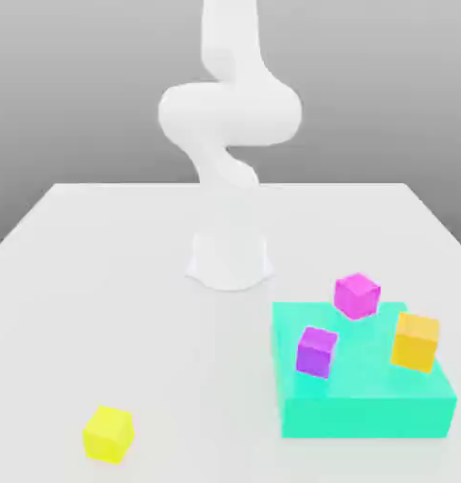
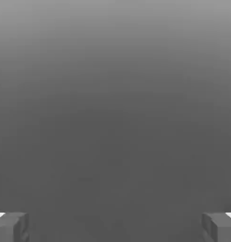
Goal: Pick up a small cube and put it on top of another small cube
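Pincer (image 2: 115,227) spread wide, holding nothing; we see small lemon-yellow cube (image 1: 108,434) alone on white tabletop (image 1: 102,283), well apart from teal slab (image 1: 366,401) bearing amber cube (image 1: 416,341); we judge reach goes there first.

The exterior view looks from in front of and above the white matte table (image 1: 102,283), facing the white robot arm (image 1: 229,123) whose base stands at centre frame, far enough back to take in the teal flat block (image 1: 366,396) at lower right and the small lemon-yellow cube (image 1: 108,434) at lower left. The hand view looks out along the grey fingertips (image 2: 11,227), which sit wide apart in its lower corners, onto a plain grey gradient. No object appears in both views.
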Controlling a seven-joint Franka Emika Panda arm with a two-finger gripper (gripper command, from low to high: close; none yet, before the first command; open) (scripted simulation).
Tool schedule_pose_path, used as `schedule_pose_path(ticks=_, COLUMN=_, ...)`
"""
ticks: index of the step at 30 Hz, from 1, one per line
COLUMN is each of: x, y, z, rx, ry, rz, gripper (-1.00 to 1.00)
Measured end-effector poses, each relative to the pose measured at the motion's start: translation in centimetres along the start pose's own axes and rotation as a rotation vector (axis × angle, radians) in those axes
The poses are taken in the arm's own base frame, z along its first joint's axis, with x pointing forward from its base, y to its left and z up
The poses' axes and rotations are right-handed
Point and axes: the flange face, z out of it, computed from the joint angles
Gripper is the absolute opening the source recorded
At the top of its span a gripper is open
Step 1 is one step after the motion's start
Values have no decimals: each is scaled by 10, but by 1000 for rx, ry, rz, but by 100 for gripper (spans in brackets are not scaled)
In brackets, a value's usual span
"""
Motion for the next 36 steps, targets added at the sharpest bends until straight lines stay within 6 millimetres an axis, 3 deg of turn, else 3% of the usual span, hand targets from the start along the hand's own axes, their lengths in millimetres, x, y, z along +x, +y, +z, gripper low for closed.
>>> schedule_pose_path(ticks=4, x=10, y=24, z=83, rx=-68, ry=-96, rz=39, gripper=0)
schedule_pose_path(ticks=9, x=9, y=67, z=176, rx=-162, ry=-197, rz=89, gripper=0)
schedule_pose_path(ticks=14, x=-5, y=123, z=260, rx=-270, ry=-280, rz=140, gripper=0)
schedule_pose_path(ticks=18, x=-22, y=177, z=315, rx=-368, ry=-332, rz=182, gripper=0)
schedule_pose_path(ticks=26, x=-73, y=295, z=392, rx=-580, ry=-407, rz=235, gripper=0)
schedule_pose_path(ticks=31, x=-102, y=333, z=437, rx=-602, ry=-412, rz=237, gripper=0)
schedule_pose_path(ticks=32, x=-105, y=337, z=442, rx=-603, ry=-413, rz=238, gripper=-100)
schedule_pose_path(ticks=36, x=-105, y=337, z=442, rx=-603, ry=-413, rz=238, gripper=-100)
